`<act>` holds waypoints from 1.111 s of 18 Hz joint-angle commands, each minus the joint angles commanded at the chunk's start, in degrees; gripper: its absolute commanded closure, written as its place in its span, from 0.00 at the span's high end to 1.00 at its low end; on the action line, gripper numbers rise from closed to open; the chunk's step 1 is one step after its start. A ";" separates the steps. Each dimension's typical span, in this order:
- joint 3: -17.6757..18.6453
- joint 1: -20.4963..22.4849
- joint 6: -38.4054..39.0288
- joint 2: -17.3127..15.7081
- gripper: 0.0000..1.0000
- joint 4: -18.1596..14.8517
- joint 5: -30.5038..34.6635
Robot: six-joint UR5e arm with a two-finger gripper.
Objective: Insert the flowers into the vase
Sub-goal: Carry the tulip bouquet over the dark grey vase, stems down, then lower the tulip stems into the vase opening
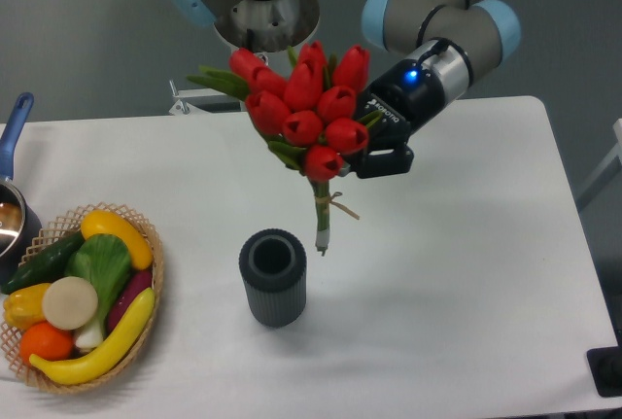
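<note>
The flowers (303, 108) are a bunch of red tulip buds with green leaves and pale tied stems (322, 215). They hang nearly upright in the air, stem ends down, just right of and a little above the vase's mouth. My gripper (364, 142) is shut on the flowers from the right, behind the buds; its fingers are mostly hidden by them. The vase (273, 276), dark grey and ribbed, stands upright on the white table (466, 273) with its round mouth open.
A wicker basket (83, 297) of produce sits at the table's left front. A pot with a blue handle (12, 200) is at the left edge. The arm's base column (262, 20) stands behind the table.
</note>
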State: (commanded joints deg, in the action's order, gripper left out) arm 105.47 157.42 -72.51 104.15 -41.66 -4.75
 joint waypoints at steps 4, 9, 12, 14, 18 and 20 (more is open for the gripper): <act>0.70 -0.44 0.09 0.53 0.11 0.00 -0.26; 2.28 -0.27 0.00 0.88 0.11 0.00 -2.11; 2.46 -0.36 0.00 0.97 0.11 -0.09 -2.20; 2.46 -0.62 0.00 1.66 0.11 -0.09 -2.20; 2.02 -1.41 0.00 3.08 0.11 -0.09 -2.20; 2.46 -1.59 -0.09 3.60 0.11 -0.18 -2.11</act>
State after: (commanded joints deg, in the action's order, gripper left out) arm 107.93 155.83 -72.60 107.75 -41.84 -6.86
